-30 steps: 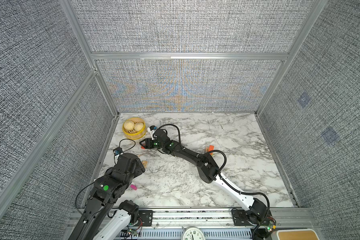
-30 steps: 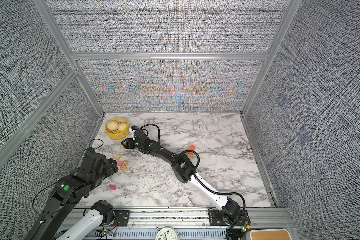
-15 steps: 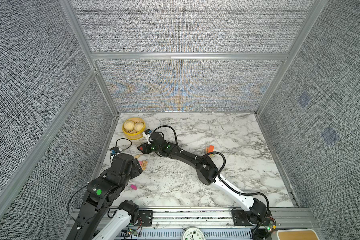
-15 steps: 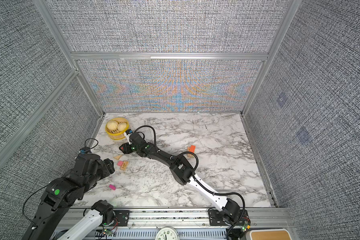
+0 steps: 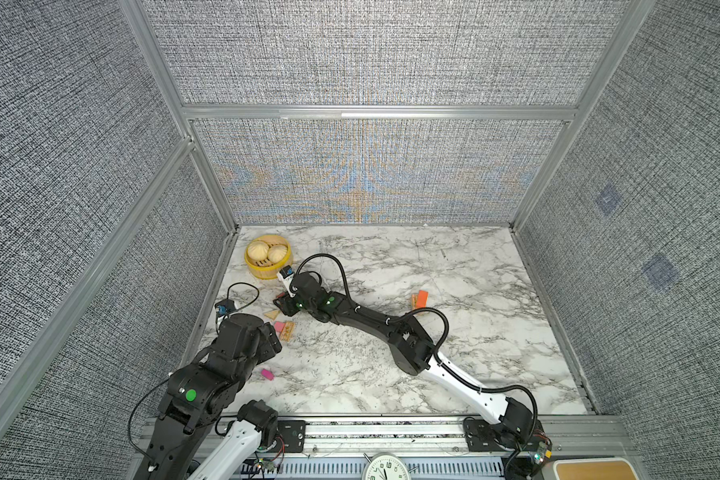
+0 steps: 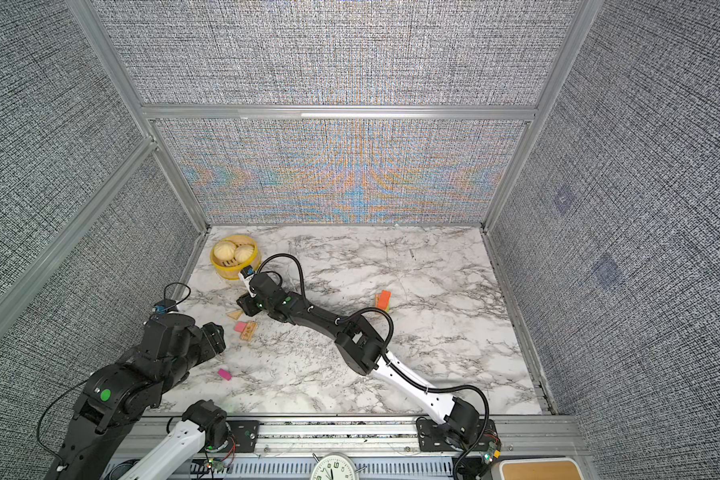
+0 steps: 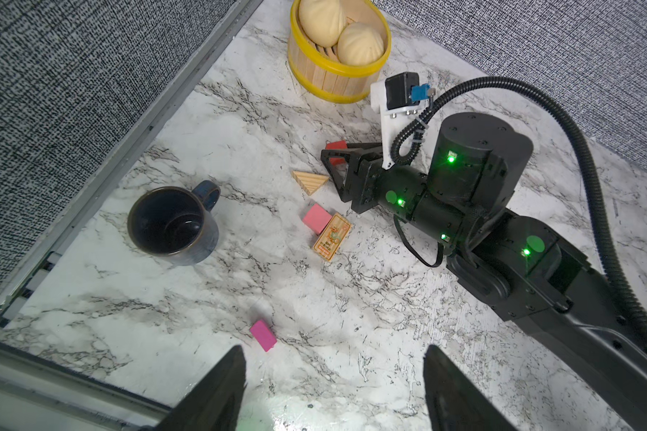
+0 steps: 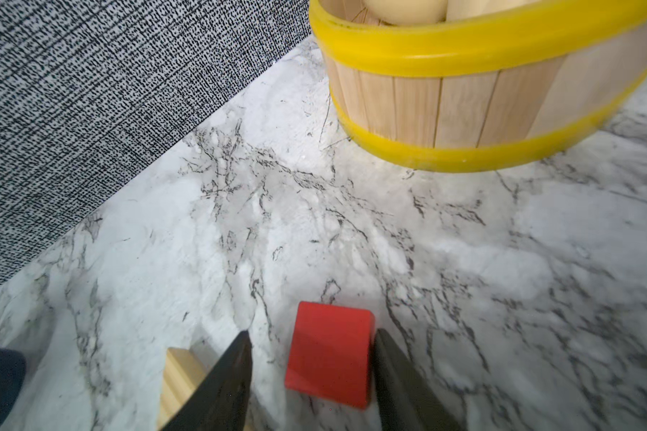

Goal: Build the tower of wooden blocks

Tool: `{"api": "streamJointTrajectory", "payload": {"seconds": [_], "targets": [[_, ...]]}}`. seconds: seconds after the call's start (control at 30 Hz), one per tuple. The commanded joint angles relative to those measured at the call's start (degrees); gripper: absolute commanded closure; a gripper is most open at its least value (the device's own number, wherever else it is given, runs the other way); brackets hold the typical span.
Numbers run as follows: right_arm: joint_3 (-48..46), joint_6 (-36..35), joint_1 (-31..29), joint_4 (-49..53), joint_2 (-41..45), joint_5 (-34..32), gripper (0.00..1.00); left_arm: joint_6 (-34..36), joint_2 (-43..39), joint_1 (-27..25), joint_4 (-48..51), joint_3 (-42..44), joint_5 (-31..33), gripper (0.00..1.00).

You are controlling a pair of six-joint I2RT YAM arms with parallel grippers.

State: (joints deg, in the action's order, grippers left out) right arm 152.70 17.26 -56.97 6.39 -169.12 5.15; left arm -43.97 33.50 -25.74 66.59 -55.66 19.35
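Five loose wood blocks lay on the left part of a white, grey-veined marble worktop (image 5: 391,374): one smooth red block (image 8: 329,358), one tan triangle (image 7: 310,181) with visible grain, one pink block (image 7: 316,218), one flat tan bar (image 7: 332,237) with a printed face touching the pink one, and one magenta block (image 7: 263,335) well apart. The tower (image 5: 420,298), orange against tan wood, stood far to the right. The right tool (image 8: 312,336) straddled the red block, jaws partly spread, one finger against it and a gap on the other side. The left tool (image 7: 334,350) hung wide and empty. One slatted, yellow-banded steamer (image 7: 337,74) held two round pale buns (image 7: 322,18); one dark glazed mug (image 7: 172,224) stood nearby.
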Motion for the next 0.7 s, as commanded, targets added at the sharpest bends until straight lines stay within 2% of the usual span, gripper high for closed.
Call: {"api": "streamJointTrajectory", "payload": {"seconds": [0.0,0.37,0.67], "targets": [[-0.3,-1.8,-0.6,5.3,0.0,-3.0,0.51,0.0,-0.3,0.1,0.9,0.2,0.3,0.24],[-2.3,-2.6,-0.9,6.0,0.6,-5.2,0.63,-0.3,-1.1,0.0,1.2,0.7,0.7,0.24],[-11.0,-1.3,-0.9,0.2,5.1,-6.5,0.74,-0.1,-0.4,0.1,2.0,-0.2,0.9,0.24]]}}
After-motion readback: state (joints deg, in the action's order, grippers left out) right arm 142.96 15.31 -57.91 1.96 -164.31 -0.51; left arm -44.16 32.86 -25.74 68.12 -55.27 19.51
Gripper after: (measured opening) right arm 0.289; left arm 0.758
